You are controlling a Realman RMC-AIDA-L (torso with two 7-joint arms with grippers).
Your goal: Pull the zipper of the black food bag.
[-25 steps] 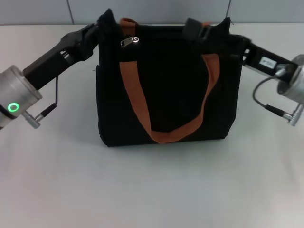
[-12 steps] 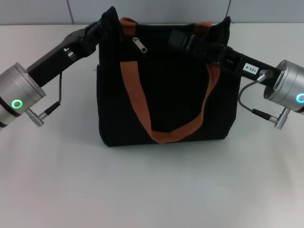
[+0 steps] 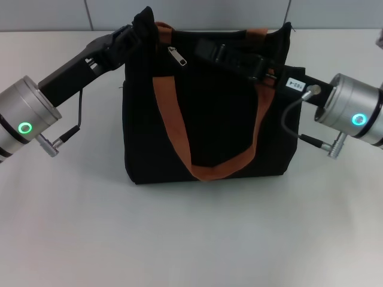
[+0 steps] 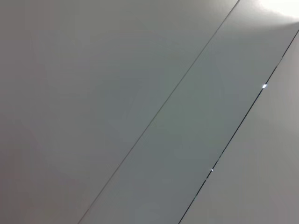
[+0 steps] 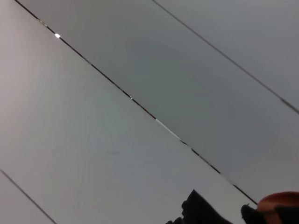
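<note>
The black food bag (image 3: 209,119) stands upright on the white table with orange-brown strap handles (image 3: 173,125). The silver zipper pull (image 3: 176,55) hangs at the left end of the top edge. My left gripper (image 3: 136,31) is shut on the bag's top left corner and holds it raised. My right gripper (image 3: 202,46) reaches in from the right along the top edge and sits just right of the pull, apart from it. The right wrist view shows mostly wall, with a bit of black fabric (image 5: 201,211) and orange strap (image 5: 280,204). The left wrist view shows only wall.
The white table (image 3: 191,239) extends in front of the bag and to both sides. A grey panelled wall (image 3: 191,12) runs behind the table's far edge. Cables (image 3: 290,122) hang from both wrists near the bag's sides.
My right gripper has moved left along the bag's top edge, closer to the zipper pull. The pull has swung from lying sideways to hanging down. My left gripper has shifted slightly right with the corner.
</note>
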